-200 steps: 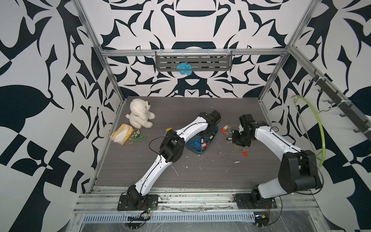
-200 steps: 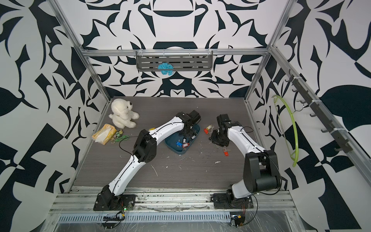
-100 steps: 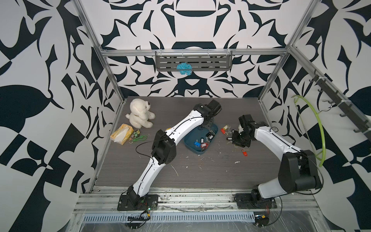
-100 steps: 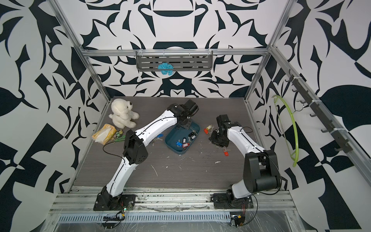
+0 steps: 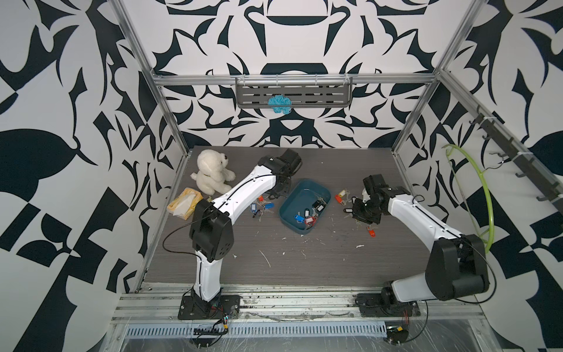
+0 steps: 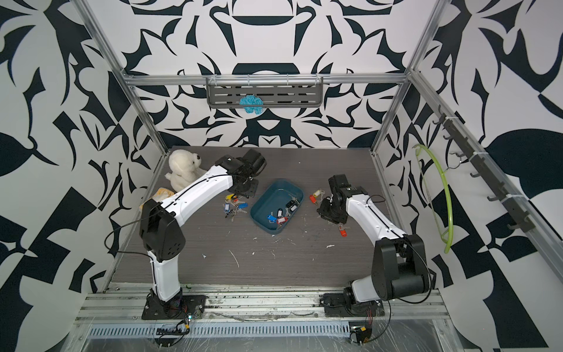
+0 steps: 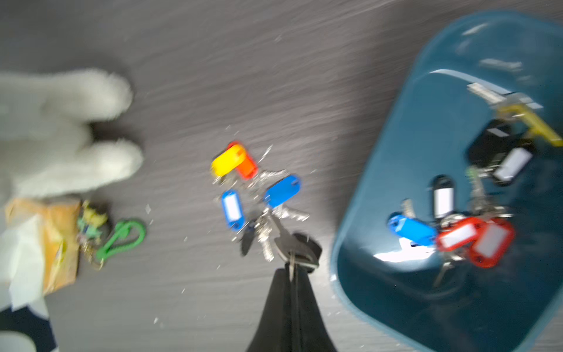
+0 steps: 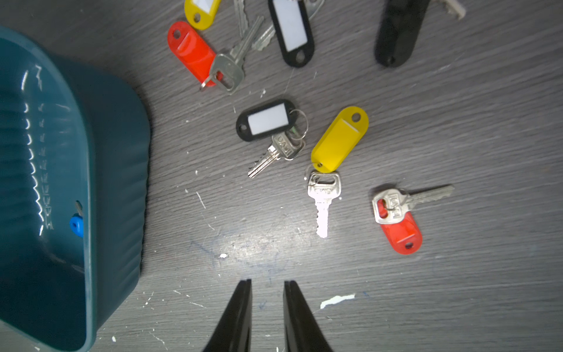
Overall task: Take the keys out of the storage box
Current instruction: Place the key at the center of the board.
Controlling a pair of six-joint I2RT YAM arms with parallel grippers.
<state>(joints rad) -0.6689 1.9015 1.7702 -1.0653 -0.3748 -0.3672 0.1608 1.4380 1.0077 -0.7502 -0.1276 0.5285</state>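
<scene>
We see the left claw (image 7: 292,268) swung clear of the box (image 7: 374,170), pinched on a black-tagged key (image 7: 300,248) above the worktop pile (image 7: 259,195); right claw (image 8: 267,286) narrowly parted, empty; several keys (image 7: 457,234) remain boxed, still to go

The teal storage box (image 5: 296,196), tagged keys (image 5: 308,214) inside, sits between the fingers of left gripper (image 5: 278,193) and right gripper (image 5: 358,211).

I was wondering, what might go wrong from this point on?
The left gripper pinches the black-tagged key only at its tips, close beside the storage box; a slip here might drop it inside. The keys remaining in the box lie bunched together, so lifting one may drag others or shift the box.
</scene>
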